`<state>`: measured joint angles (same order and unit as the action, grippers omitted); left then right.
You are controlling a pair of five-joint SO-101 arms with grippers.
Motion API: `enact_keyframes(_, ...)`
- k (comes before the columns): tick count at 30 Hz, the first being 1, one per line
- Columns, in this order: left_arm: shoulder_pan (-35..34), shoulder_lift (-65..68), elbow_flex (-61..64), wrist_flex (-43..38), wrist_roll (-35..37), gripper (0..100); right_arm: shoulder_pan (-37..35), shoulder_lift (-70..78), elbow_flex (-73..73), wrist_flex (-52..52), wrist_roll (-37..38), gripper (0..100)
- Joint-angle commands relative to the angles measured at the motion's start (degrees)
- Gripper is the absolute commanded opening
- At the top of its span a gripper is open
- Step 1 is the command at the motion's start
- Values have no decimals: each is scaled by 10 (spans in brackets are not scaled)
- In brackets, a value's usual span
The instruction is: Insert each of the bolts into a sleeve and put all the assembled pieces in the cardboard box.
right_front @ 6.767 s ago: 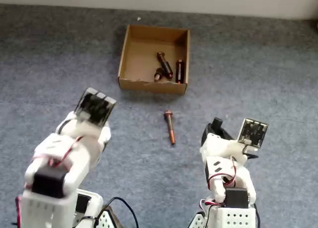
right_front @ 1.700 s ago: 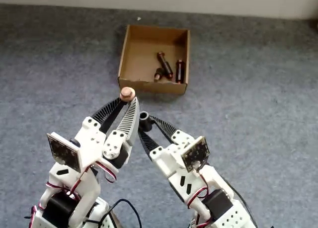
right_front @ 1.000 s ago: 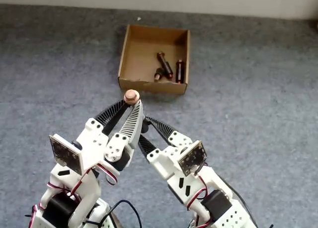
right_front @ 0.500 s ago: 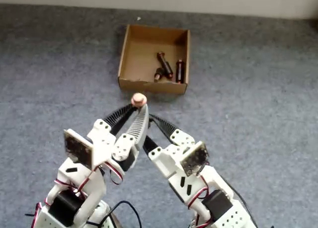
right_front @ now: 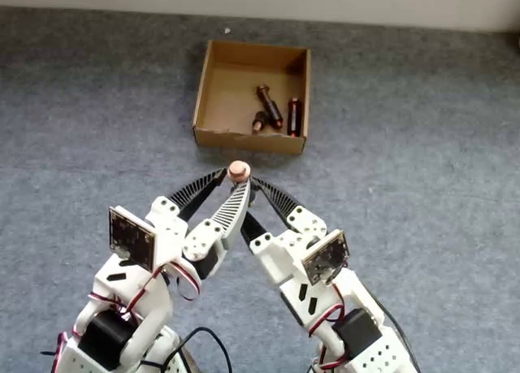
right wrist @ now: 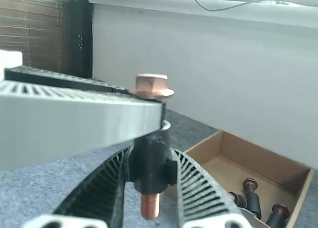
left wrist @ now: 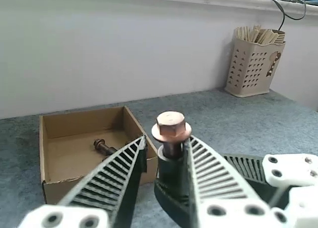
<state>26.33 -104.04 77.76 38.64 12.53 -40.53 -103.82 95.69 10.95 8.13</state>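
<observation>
- Just short of the near wall of the open brown cardboard box (right_front: 248, 140), both arms meet above the grey carpet-like counter (right_front: 422, 145), and their fingers cross at one spot.
- The left end effector (left wrist: 165, 141) has its two ribbed fingers opened apart around the shank of a copper-coloured flanged bolt (left wrist: 171, 124). It is letting go of the shank directly under the hexagonal head, which sticks up above the fingertips.
- The bolt stands roughly upright, held in the air on the arms' side of the box, near its front wall.
- The right end effector (right wrist: 150, 171) is closed on a black cylindrical sleeve (right wrist: 148, 156), with one finger on each side of it, below the left arm's fingertips.
- The bolt runs down through the sleeve. In the right wrist view its copper tip pokes out of the sleeve's lower end, and a short stretch of shank shows between the head and the sleeve's top.
- Three dark assembled pieces (right_front: 269, 105) lie on the floor of the box, in the half toward the right arm's side. One lies slanted and one lies along the side wall. A third sits nearer the front wall, close against the slanted one.
- Beyond the box, on the right arm's side, a beige perforated holder (left wrist: 253, 59) full of wooden sticks stands against the white wall (left wrist: 99, 49).
</observation>
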Motion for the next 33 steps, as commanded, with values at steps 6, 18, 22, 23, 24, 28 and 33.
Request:
enact_keyframes(6, -20, -2, -38, 65, -8, 176, 65, -9, 65, -16, -76, 5)
enact_keyframes(18, -20, -2, -38, 68, -9, 160, 228, -3, 65, 32, -175, 5)
enact_keyframes(22, -21, -2, -38, 67, -96, 42, 247, -3, 65, 46, -175, 5)
enact_keyframes(23, -21, -2, -36, 68, -127, 8, 251, -3, 65, 46, -175, 5)
enact_keyframes(24, -21, -3, -28, 69, -152, 3, 255, -3, 65, 46, -175, 5)
enact_keyframes(28, -66, -5, 28, 67, -187, 6, 263, -3, 65, 47, -175, 5)
enact_keyframes(33, -178, -5, 99, 49, -186, 6, 263, -3, 65, 49, -175, 5)
